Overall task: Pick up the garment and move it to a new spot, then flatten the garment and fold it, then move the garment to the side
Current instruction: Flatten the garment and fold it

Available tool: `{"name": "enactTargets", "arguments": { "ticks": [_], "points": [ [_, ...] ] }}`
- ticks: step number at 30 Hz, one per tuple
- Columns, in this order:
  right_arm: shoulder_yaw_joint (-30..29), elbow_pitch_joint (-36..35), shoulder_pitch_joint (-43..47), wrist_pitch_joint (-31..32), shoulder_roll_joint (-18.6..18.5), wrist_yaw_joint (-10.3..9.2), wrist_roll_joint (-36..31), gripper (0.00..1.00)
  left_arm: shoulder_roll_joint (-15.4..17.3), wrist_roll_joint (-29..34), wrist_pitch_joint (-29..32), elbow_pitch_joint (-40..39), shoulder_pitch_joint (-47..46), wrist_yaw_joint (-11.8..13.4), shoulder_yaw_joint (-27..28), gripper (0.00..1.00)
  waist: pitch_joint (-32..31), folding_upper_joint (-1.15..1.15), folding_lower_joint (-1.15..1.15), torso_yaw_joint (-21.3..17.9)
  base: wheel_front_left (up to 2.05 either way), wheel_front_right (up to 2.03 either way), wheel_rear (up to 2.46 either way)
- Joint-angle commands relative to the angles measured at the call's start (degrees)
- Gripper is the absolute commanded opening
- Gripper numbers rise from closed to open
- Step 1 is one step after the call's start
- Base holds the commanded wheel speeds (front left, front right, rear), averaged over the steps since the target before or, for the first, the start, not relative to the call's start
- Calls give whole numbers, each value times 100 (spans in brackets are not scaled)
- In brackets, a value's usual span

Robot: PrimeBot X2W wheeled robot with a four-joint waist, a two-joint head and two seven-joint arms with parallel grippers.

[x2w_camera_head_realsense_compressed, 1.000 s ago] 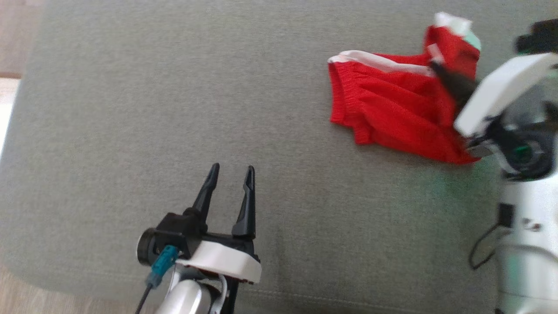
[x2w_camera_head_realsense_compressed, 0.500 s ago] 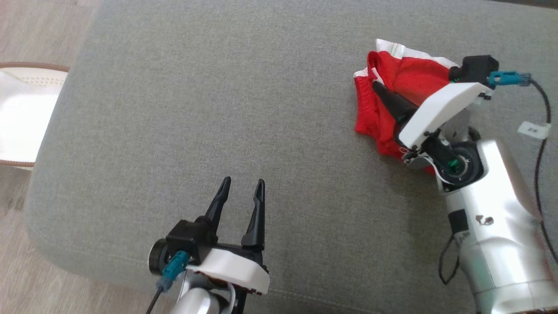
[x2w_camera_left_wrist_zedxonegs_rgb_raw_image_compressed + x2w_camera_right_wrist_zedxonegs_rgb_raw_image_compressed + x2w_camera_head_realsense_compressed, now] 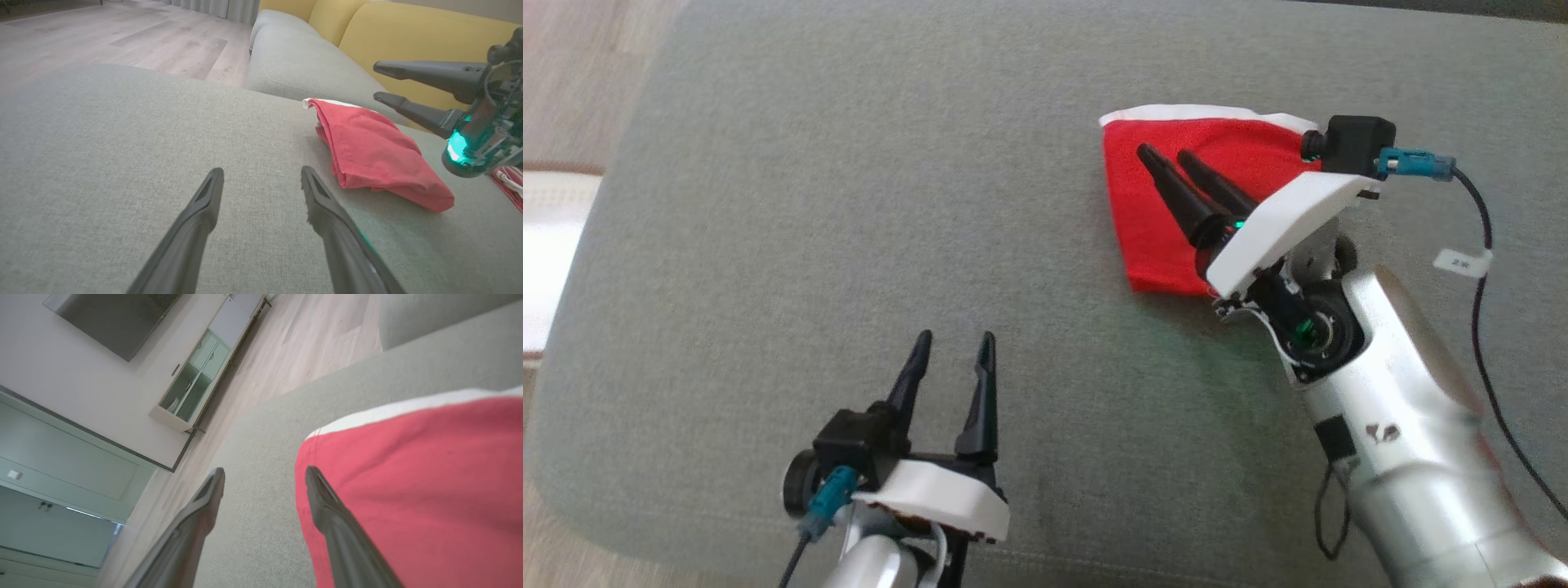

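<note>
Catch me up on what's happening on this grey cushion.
A two-armed robot is working on a red garment with a white band, which lies folded over on the grey cushion. Its right gripper hangs open above the garment, gripping nothing. The left gripper is open too, over bare cushion off to the garment's left. Nothing is held at this moment.

I'm seeing the garment [image 3: 1156, 237] in solid red, white band [image 3: 1201, 112] along its 12 o'clock edge. The cushion [image 3: 849, 204] reads plain grey-green weave. Black fingers [image 3: 1176, 193] on the right gripper [image 3: 1164, 153], black on the left gripper [image 3: 956, 336] too, white housings [image 3: 1282, 220], teal connectors [image 3: 1413, 162]. Left wrist view: yellow sofa back [image 3: 408, 32], pale wood floor [image 3: 122, 32].
</note>
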Motion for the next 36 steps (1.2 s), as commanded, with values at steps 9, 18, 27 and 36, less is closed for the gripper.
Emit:
{"name": "enactTargets", "arguments": {
  "ticks": [9, 18, 27, 36],
  "points": [
    [-741, -1478, 1391, -1239, -669, 40, -2547, 100, -16, 260, -70, -208, 332, -75, 623, 100, -571, 0, 0, -480, 0, 0, 0],
    [-1926, -2172, 2881, -2007, -596, 40, -3989, 100, -16, 577, -70, -93, 621, -325, 1045, 100, -1003, 0, 0, -635, 0, 0, 0],
    [-2348, -2014, 4030, -2676, -117, 40, -4500, 100, -9, 815, -70, 116, 991, -569, 1355, 100, -1459, 0, 0, -753, 0, 0, 0],
    [-2293, -1673, 4211, -2959, 51, 40, -4556, 100, -9, 933, -70, 198, 1207, -710, 1624, 100, -1601, 0, 0, -770, 0, 0, 0]
  ]
}}
